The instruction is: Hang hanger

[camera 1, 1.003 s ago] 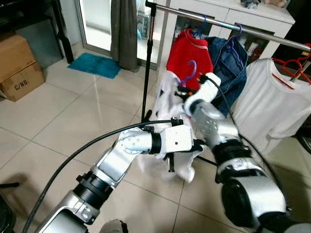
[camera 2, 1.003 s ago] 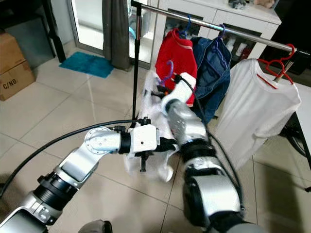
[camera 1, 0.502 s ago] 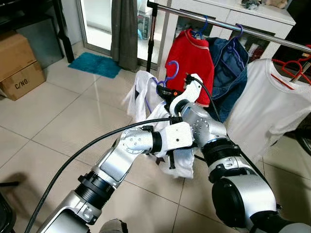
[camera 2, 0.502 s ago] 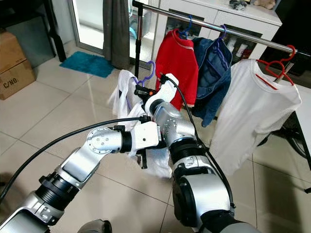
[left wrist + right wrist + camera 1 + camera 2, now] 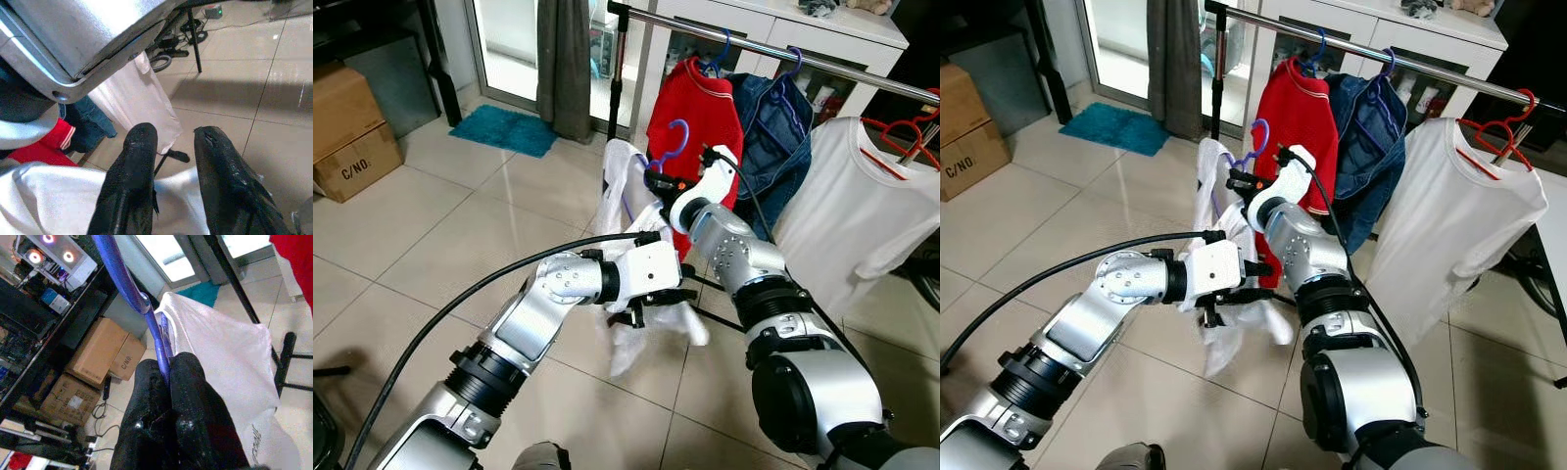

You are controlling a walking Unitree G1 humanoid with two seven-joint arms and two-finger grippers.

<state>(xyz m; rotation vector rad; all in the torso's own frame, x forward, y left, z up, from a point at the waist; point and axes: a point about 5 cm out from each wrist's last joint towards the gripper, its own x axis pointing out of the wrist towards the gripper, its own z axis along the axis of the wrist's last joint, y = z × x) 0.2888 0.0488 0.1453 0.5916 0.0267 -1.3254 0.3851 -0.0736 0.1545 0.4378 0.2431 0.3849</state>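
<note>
Purple plastic hanger (image 5: 658,157) sat below the rail (image 5: 773,47), left of the red shirt (image 5: 697,106), your right gripper (image 5: 166,364) pinched tight on its neck under the hook. White shirt (image 5: 631,211) hung limp off it: light, floppy, likely to swing. Hanger looked thin, stiff and slick, so the neck was your best hold. Left gripper (image 5: 171,147) was slightly spread at the shirt's lower edge, gripping nothing.
</note>
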